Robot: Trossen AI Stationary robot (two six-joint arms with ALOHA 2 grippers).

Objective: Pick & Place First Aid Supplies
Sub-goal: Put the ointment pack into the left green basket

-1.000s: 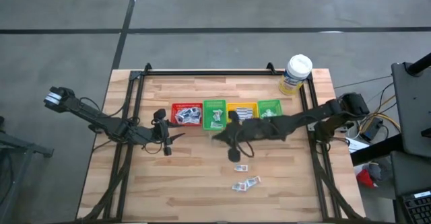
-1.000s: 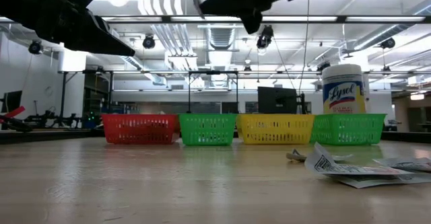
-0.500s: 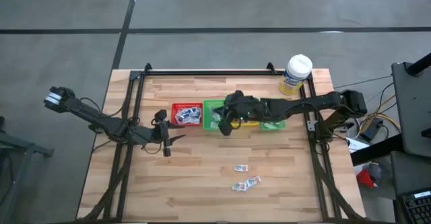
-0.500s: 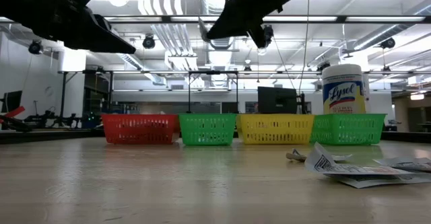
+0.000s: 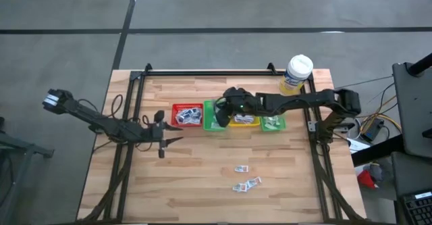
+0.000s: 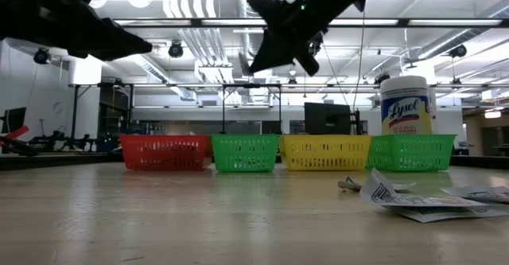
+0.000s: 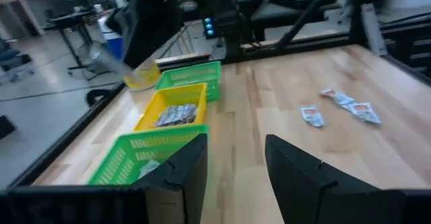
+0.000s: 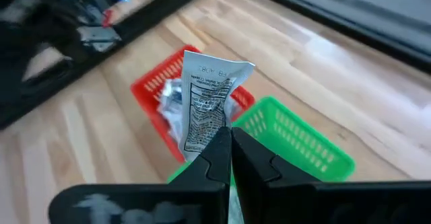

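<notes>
Right now the right gripper [image 8: 225, 158] hangs above the row of bins near the table's [image 5: 196, 184] far edge, its fingers pressed together on a white packet [image 8: 207, 103] that stands up from their tips, over the first green bin [image 5: 214, 115]. That spot is the main risk: released here, the light paper could flutter or tilt and land in the wrong bin, catch on a rim, or fall onto the wood. Only the packet's lower end is pinched, so it may also swing or slip on the way. More packets [image 5: 246, 177] lie loose toward the table's near edge. The left gripper [image 7: 234, 163] waits near the left edge, fingers apart and empty.
</notes>
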